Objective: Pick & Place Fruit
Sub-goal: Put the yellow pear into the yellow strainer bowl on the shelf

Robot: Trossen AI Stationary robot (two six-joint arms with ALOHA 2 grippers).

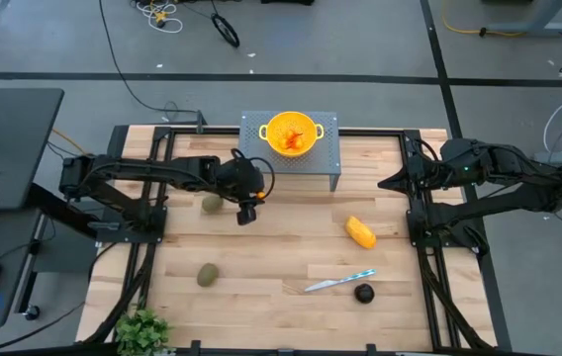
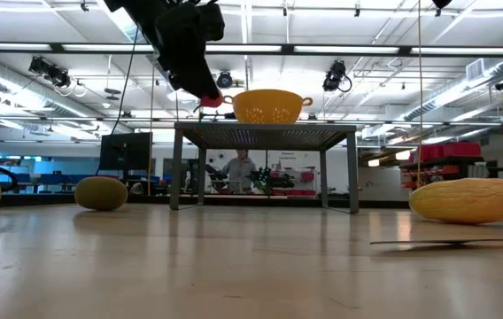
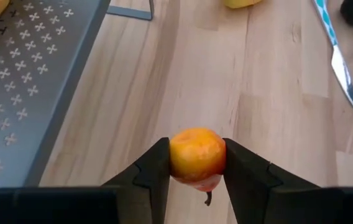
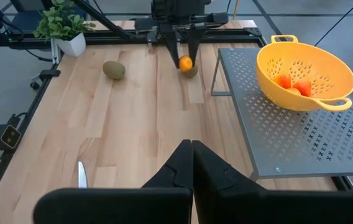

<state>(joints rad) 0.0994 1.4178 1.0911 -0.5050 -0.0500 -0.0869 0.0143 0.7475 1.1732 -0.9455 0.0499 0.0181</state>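
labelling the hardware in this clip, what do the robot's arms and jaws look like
Both arms are dark, near black, jointed tubes on black frame mounts. The left arm carries a black cable looping by its wrist. The left gripper and the right gripper each end in two matte black, wedge-shaped jaws.

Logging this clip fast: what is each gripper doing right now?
Left gripper: closed on a small orange-red fruit, held above the table beside the grey stand.
Right gripper: closed, empty, waiting at the table's right side.
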